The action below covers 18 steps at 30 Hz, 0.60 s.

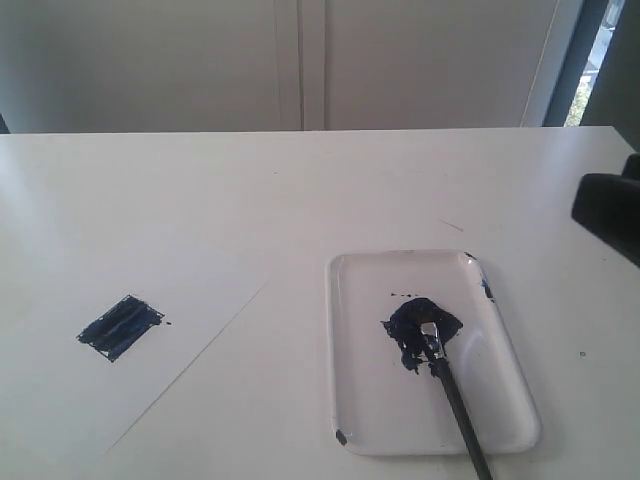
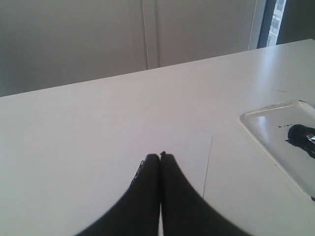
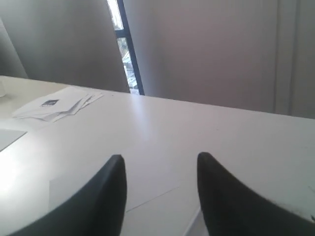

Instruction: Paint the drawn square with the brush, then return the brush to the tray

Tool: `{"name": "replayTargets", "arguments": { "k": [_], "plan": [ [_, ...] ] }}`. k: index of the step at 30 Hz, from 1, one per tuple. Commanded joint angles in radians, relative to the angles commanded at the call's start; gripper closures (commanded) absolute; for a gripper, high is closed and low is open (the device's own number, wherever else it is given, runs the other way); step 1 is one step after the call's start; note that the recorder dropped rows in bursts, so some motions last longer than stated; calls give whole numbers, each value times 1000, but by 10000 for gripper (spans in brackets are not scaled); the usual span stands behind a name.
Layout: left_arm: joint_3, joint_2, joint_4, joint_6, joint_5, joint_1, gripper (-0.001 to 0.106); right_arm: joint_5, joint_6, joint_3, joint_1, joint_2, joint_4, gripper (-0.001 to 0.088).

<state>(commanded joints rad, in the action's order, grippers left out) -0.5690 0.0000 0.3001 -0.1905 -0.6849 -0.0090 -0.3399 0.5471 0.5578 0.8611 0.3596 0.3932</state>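
Room open on every side of the tray (image 1: 333,350): bare white table (image 1: 300,180) beyond its far rim, a bare strip between its left rim and the slanting edge of the paper sheet (image 1: 90,230), bare again to its right, with only a dark part of the right arm (image 1: 608,212) at the frame's edge, well apart from the tray. On that sheet, well to the left of the tray, the drawn square (image 1: 121,327), filled with dark blue streaks. Inside the tray, the brush (image 1: 455,395), bristles in the dark blue paint blot (image 1: 412,322) near the middle, black handle slanting across the near rim and out of view. Small dark mark (image 1: 341,437) at the tray's near left corner. Left gripper (image 2: 160,156) held back on the near side, out of the fixed camera's view, fingers pressed together, holding nothing. Right gripper (image 3: 160,160) part open above the table, nothing between its fingers. Plain pale wall panels behind the table, a strip of window beyond the tray's right side.
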Motion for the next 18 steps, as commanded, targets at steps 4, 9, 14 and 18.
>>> {"name": "replayTargets", "arguments": {
  "k": [4, 9, 14, 18],
  "plan": [
    [25, 0, 7, 0, 17, 147, 1053, 2, 0, 0, -352, -121, 2, 432],
    [137, 0, 7, 0, 26, 292, 1053, 33, 0, -61, -647, -232, 4, 432],
    [245, 0, 7, 0, 144, 306, 1053, 31, 0, -199, -725, -360, 4, 432],
    [293, 0, 2, 0, 162, 304, 1053, 26, 0, -297, -727, -360, 4, 432]
  ]
}}
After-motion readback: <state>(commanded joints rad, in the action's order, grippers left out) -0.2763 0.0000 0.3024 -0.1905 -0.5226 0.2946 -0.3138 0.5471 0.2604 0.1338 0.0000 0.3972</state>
